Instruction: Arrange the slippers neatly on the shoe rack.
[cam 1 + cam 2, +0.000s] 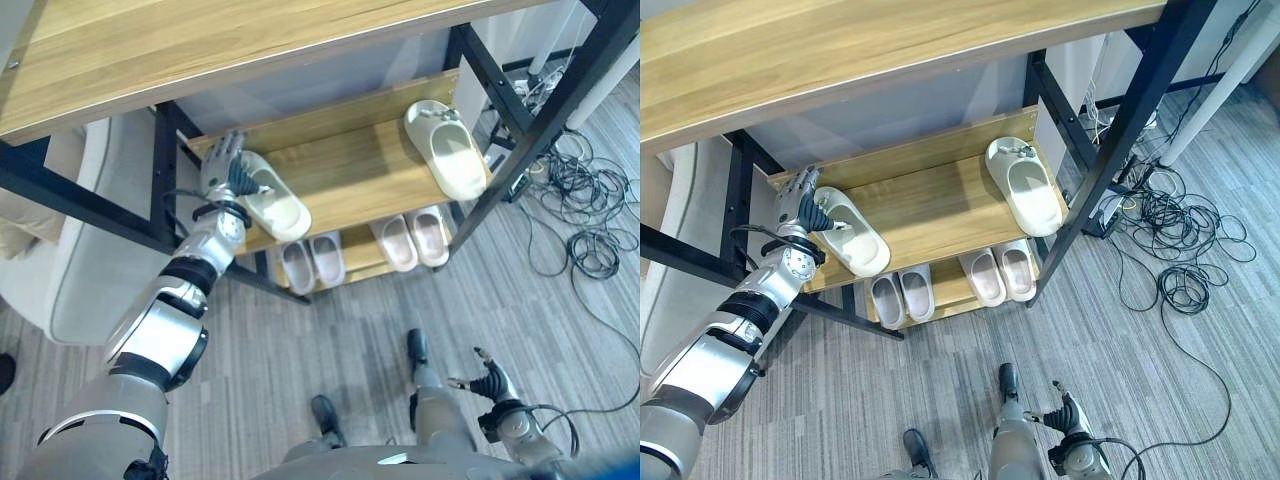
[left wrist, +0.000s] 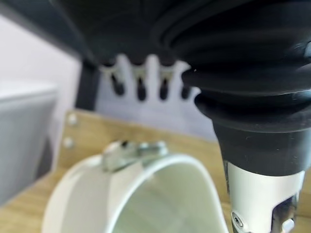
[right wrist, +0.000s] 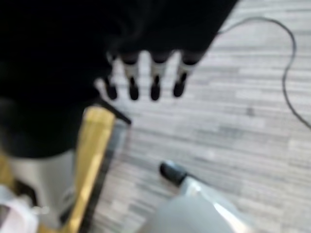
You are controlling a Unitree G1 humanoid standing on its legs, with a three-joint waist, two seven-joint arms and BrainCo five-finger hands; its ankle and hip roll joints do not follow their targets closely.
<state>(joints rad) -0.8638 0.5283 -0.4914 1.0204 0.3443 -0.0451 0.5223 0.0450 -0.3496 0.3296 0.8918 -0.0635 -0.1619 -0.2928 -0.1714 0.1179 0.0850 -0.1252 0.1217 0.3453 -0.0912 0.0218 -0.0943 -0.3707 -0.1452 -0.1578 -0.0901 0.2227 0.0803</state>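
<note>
I am reaching my left hand (image 1: 803, 212) onto the middle wooden shelf (image 1: 930, 205) of the black-framed shoe rack, at its left end, with my fingers (image 2: 140, 83) stretched out straight and open, gripping nothing. My palm is hovering over the toe end of a pale cream rubber slipper (image 1: 853, 231), which is lying slantwise near that shelf's left front corner; I cannot tell whether I am touching it. In my left wrist view the slipper's rounded strap is sitting just below my fingertips, with the shelf's wood behind it.

At the shelf's right end, well apart, a second pale cream slipper (image 1: 1024, 185) is lying angled toward the front edge. On the bottom shelf (image 1: 370, 270), two pairs of pale pinkish slippers (image 1: 901, 296) (image 1: 1000, 273) are resting side by side, heels outward.

I am hanging my right hand (image 1: 1068, 417) low over the grey striped floor (image 1: 1160, 380), fingers straight and relaxed, holding nothing.
</note>
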